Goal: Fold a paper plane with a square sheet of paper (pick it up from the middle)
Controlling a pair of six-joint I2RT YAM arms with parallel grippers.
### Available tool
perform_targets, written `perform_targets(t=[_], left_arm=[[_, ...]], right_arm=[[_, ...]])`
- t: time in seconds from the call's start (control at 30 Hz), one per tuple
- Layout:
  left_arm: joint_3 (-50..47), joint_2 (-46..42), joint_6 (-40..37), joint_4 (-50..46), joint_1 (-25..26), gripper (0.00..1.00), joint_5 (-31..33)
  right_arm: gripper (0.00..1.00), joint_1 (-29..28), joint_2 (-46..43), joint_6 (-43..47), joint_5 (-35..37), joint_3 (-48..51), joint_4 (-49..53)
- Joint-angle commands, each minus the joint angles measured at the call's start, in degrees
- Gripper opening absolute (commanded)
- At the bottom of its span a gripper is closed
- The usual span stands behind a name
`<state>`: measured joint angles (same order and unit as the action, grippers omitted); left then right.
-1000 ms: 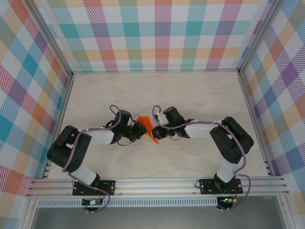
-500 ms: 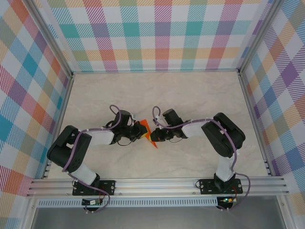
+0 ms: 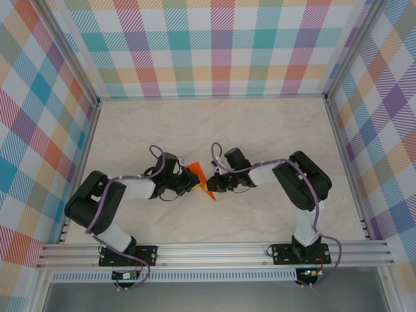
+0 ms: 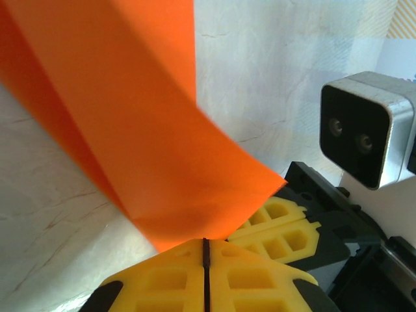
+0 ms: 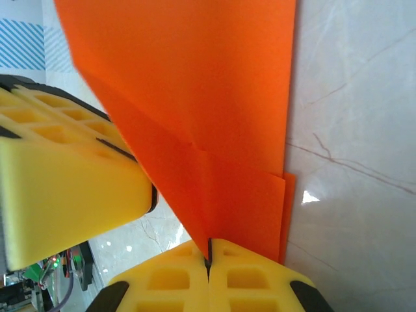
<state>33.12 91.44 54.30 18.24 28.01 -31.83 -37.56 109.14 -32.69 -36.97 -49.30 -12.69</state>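
The left gripper [image 4: 205,246] has its yellow fingers [image 4: 162,279] pressed together on one edge of the folded orange paper [image 4: 149,130]. The right gripper [image 5: 208,252] is clamped on the opposite edge. The paper spans between both fingertip pairs, just above the marbled table [image 5: 351,130].

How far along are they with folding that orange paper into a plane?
Early to middle. Done: the orange paper already shows folded, overlapping layers. In hand: both pairs of jaws are shut on it, one from each side. Left: it isn't yet a narrow pointed dart, so more folds likely remain.
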Motion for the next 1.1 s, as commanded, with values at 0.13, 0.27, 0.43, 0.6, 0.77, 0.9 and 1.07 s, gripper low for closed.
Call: perform_targets(t=[0.13, 0.27, 0.43, 0.6, 0.77, 0.9, 1.07], left_arm=[[0.26, 1.75, -2.01, 0.92, 0.4, 0.07, 0.79], [0.98, 3.16, -2.01, 1.43, 0.36, 0.06, 0.54], [1.71, 4.31, -2.27, 1.54, 0.4, 0.06, 0.55], [2.39, 4.55, -2.18, 1.29, 0.38, 0.06, 1.11], [2.38, 4.27, -1.93, 0.92, 0.38, 0.06, 1.51], [2.53, 4.29, -1.66, 0.83, 0.42, 0.05, 1.65], [2.63, 4.1, -1.5, 0.58, 0.38, 0.05, 1.51]], right_arm=[[0.0, 0.73, 1.86, -1.57, -1.35, -1.41, -0.76], [0.0, 0.81, 2.0, -1.59, -1.39, -1.5, -0.41], [0.0, 0.82, 1.86, -1.19, -1.87, -1.74, 0.23], [0.05, 0.82, 0.6, 1.36, -1.55, -2.78, 3.13], [0.2, 0.82, -1.51, 5.31, -0.4, -4.61, 7.99], [0.24, 0.73, -2.8, 8.01, 1.4, -5.47, 11.18], [0.29, 0.06, -5.58, 11.41, 5.72, -5.87, 14.86]])
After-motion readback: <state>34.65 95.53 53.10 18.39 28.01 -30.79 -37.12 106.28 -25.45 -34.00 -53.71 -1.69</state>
